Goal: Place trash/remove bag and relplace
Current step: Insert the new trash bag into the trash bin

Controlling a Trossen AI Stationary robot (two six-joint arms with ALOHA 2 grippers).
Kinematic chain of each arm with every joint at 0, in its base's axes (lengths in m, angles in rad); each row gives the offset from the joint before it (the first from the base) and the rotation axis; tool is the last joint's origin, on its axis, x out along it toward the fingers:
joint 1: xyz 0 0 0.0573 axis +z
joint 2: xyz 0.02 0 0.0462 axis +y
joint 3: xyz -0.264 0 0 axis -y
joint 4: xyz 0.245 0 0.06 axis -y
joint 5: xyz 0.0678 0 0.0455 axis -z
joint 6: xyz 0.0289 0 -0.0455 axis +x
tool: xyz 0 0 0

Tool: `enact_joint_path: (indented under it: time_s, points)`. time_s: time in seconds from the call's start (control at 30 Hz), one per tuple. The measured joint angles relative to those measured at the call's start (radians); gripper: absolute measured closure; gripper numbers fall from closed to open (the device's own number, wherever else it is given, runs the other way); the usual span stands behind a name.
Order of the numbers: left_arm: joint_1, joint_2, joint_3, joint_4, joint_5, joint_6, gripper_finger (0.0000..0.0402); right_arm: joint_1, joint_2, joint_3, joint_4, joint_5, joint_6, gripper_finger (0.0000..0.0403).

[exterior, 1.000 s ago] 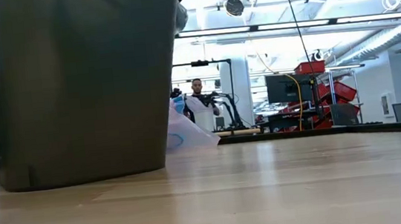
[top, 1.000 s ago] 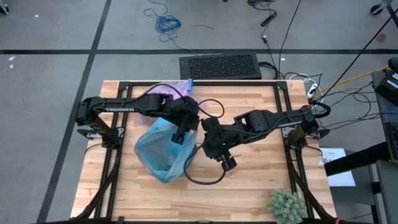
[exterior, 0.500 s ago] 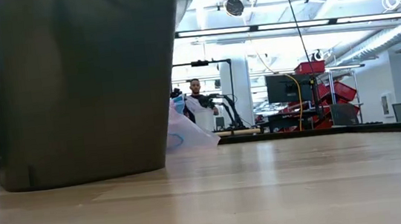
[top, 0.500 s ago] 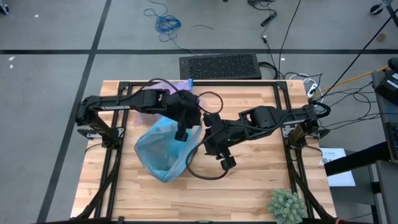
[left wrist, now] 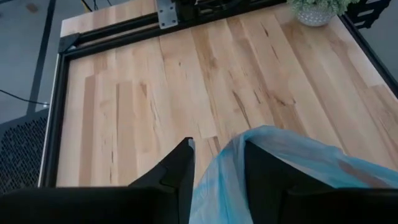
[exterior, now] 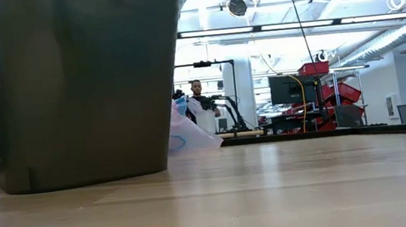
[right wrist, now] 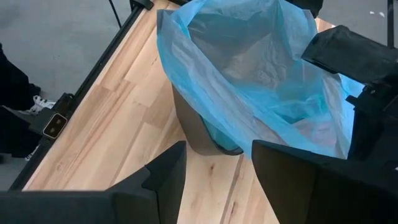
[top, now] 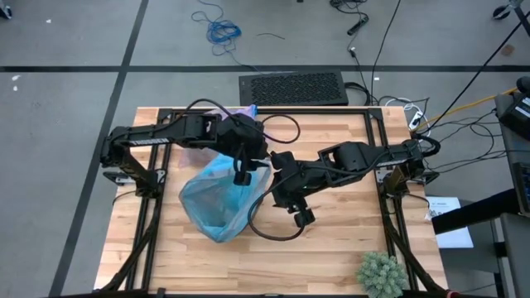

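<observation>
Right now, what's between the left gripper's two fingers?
In the left wrist view, the rim of the light blue bag runs up between the left gripper fingers, which stand apart around it.

Light blue plastic bag lining dark bin, green spiky plant, wooden table

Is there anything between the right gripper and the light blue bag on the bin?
Nothing visible. The right gripper is open and faces the light blue bag over the bin directly. The left gripper is at another part of the bag's rim, off that path.
</observation>
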Motion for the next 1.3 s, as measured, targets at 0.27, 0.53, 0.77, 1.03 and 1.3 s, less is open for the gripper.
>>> enact_joint_path:
  time_s: [0.27,0.53,0.77,1.03,1.3]
  points:
    - [0.000,-0.008,0.000,-0.007,0.000,-0.085,0.0250,0.000,0.000,0.000,0.000,0.000,0.000,0.0227]
    - [0.000,-0.069,0.000,-0.016,0.000,-0.086,0.0217,0.000,0.000,0.000,-0.007,-0.001,0.000,0.0227]
    - [0.000,-0.092,0.000,-0.015,0.000,-0.102,0.0214,0.000,0.000,0.000,-0.007,-0.001,0.000,0.0227]
    - [0.000,-0.058,0.000,-0.024,0.000,-0.157,0.0213,-0.002,0.000,0.000,0.003,0.000,-0.011,0.0227]
    - [-0.006,-0.047,0.000,-0.198,0.028,-0.151,0.0214,-0.001,0.000,0.000,-0.009,0.000,-0.011,0.0227]
